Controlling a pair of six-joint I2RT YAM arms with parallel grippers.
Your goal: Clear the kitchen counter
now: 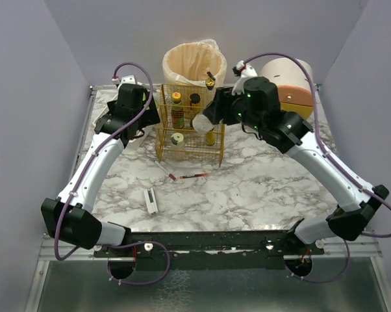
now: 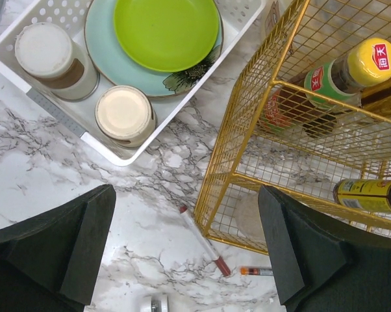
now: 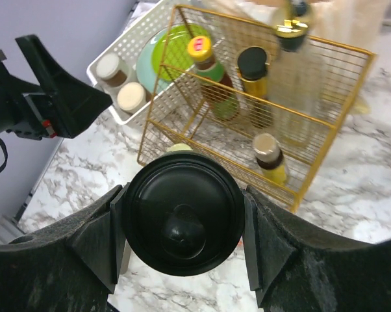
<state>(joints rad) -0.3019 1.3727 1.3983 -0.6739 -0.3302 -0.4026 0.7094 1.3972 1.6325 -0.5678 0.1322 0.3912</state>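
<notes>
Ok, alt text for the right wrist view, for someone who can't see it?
The right tool grips a round black-topped object above the marble counter. Behind it stands a gold wire rack holding bottles, with a white tray of plates and jars at upper left.

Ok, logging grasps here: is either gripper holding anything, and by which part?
The right gripper clamps a round black-topped container by the sides of its top. The left gripper is open and holds nothing.

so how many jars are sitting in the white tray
2: one jar in the white tray's corner, a second jar beside it along the rim; plates could hide more.
</notes>
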